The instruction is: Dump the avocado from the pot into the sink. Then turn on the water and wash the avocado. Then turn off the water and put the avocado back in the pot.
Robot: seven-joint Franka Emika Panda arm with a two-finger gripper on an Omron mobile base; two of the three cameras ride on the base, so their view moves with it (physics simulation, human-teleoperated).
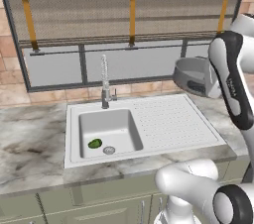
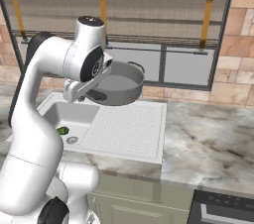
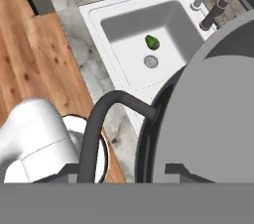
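Already dumped: avocado (image 1: 95,143) beside sink (image 1: 149,141) drain. Jaws clamped on tilted pot (image 2: 118,85). Set it down level beside sink before reaching for tap.

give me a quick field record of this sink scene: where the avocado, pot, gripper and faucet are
avocado: lying on the sink basin floor, beside the drain
pot: held up in the air above the drainboard, tilted, nothing visible inside
gripper: shut on the pot at its rim
faucet: upright behind the basin, no water seen running
task stage: avocado dumped, washing not yet begun
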